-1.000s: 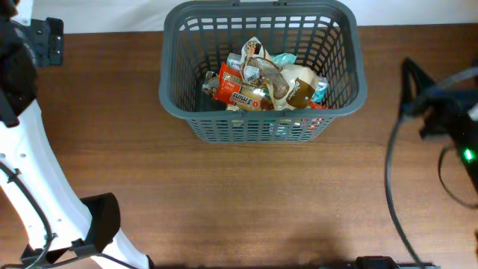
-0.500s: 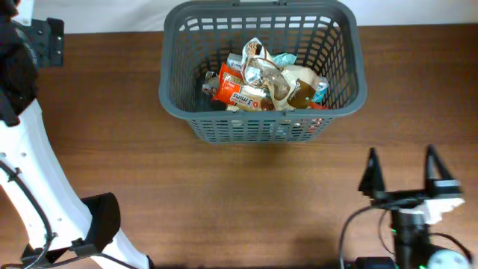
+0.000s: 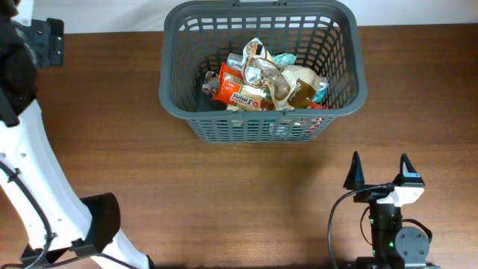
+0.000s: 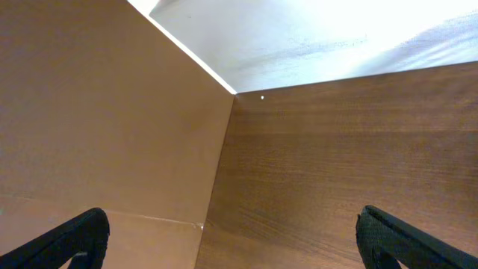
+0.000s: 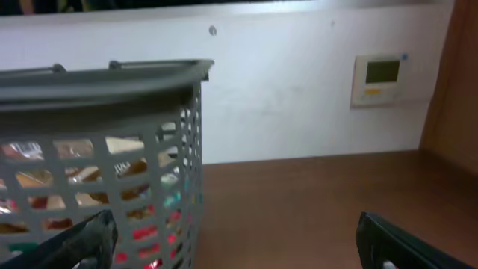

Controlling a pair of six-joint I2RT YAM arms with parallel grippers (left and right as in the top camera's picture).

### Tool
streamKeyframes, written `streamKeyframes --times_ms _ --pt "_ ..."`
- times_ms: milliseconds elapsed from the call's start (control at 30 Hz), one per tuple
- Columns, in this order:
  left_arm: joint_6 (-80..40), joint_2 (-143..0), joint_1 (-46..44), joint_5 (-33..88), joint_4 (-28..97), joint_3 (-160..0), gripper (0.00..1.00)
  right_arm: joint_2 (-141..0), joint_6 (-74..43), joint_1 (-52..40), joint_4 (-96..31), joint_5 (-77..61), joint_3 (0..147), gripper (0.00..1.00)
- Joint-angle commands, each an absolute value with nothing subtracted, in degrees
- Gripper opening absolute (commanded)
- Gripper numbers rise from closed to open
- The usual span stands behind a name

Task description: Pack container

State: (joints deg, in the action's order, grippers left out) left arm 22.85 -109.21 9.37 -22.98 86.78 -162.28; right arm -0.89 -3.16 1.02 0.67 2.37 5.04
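Note:
The dark grey basket (image 3: 173, 82) stands at the back middle of the table with several snack packets (image 3: 261, 86) piled in it. It also shows in the right wrist view (image 5: 97, 82), with packets visible through its lattice. My right gripper (image 3: 378, 170) is open and empty at the front right, well above the table and pointing toward the basket's right end; its fingertips show in the right wrist view (image 5: 239, 243). My left gripper (image 4: 239, 239) is open and empty, facing a brown panel and the wood tabletop. The left arm's body shows in the overhead view.
The white left arm (image 3: 30, 149) runs along the table's left edge. A white wall with a thermostat panel (image 5: 382, 78) lies behind the table. A brown upright panel (image 4: 104, 112) stands at the left by the left gripper.
The right arm has swung from the far right edge to the front right of the table. Its open gripper now points toward the basket. The basket and left arm have not moved.

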Motion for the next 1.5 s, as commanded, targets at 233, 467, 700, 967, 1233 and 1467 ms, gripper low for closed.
streamKeyframes --times_ms 233,467,700,967,1233,1467 --pt "21.89 -109.47 9.54 -23.38 86.70 -162.19 0.99 -0.19 -3.70 0.47 -4.40 3.27 0.32 0.99" --pt "21.87 -109.47 9.54 -23.38 86.70 -162.19 0.99 -0.21 -3.70 0.47 -4.32 3.29 0.32 0.99" --pt "21.89 -109.93 9.54 -23.20 86.72 -162.19 0.99 -0.21 -3.70 0.47 -4.32 3.29 0.32 0.99" --pt "21.89 -102.94 4.23 -23.20 90.91 -161.75 0.99 -0.21 -3.70 0.47 -4.32 3.29 0.32 0.99" --pt "9.72 -79.96 3.90 -19.00 83.37 -132.05 0.99 -0.21 -3.70 0.47 -4.32 3.29 0.32 0.99" --pt "-13.28 -59.05 3.90 -7.86 48.12 -87.24 0.99 -0.21 -3.70 0.47 -4.32 3.29 0.32 0.99"
